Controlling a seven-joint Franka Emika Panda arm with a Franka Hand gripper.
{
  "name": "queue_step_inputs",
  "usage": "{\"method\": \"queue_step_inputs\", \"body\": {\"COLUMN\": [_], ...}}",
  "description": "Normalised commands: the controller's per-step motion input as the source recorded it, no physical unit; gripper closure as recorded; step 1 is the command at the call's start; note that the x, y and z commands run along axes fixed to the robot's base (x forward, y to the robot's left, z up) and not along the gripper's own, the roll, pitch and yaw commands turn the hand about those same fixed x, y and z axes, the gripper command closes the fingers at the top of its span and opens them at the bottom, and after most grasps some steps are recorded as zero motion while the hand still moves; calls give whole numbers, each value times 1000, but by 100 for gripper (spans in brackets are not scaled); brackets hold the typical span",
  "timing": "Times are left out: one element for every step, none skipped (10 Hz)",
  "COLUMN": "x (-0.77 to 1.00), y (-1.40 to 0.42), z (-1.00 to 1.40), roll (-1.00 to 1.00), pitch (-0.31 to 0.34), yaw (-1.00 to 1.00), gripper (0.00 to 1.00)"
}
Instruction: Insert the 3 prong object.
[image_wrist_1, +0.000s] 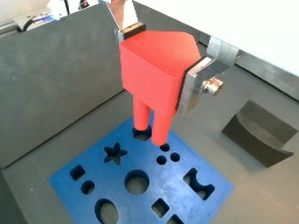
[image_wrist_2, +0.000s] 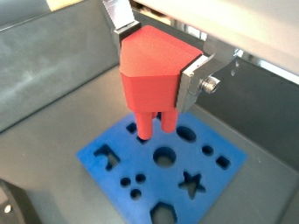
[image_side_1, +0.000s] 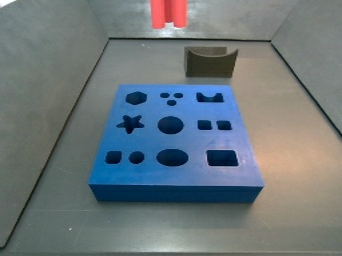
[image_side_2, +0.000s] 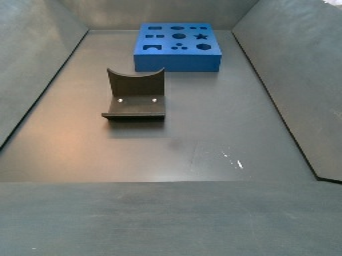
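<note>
a: holding anything, that gripper (image_wrist_1: 162, 63)?

b: yes. in both wrist views its silver fingers (image_wrist_2: 197, 77) press on opposite sides of the 3 prong object (image_wrist_1: 156, 70), so the jaws are clamped on the red piece's blocky top.

a: where are the prongs?

b: they point down toward the blue block (image_wrist_1: 135, 181). in a wrist view their tips (image_wrist_2: 146, 131) show against the block's top, near its edge. i cannot tell if they touch it.

a: do the side views help?

b: a little. in a side view only the red prongs (image_side_1: 170, 12) show at the upper edge, above the floor behind the block (image_side_1: 175, 140); the gripper itself is out of frame there. the other fixed camera shows the block (image_side_2: 178, 48) far back, and no red piece.

a: what else is on the floor?

b: a dark grey curved block (image_side_1: 210, 61), standing apart from the blue one in both side views. a wrist view catches it too (image_wrist_1: 261, 131).

a: the block's top?

b: cut-outs: a star (image_side_1: 131, 124), a hexagon, circles, squares.
</note>
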Motion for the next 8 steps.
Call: {"method": "queue_step_inputs", "body": {"x": [-289, -340, -289, -106, -26, 0, 0, -43], "y": [571, 563, 437, 177, 34, 0, 0, 0], "z": [-1000, -1000, -1000, -914, -860, -811, -794, -783], "roll": [0, 0, 0, 0, 21, 57, 84, 101], "pitch": [-59, -30, -43, -100, -123, -144, -147, -159], "yaw": [-460, -466, -543, -649, -700, -677, -583, -437], "gripper": [100, 100, 100, 100, 100, 100, 100, 100]}}
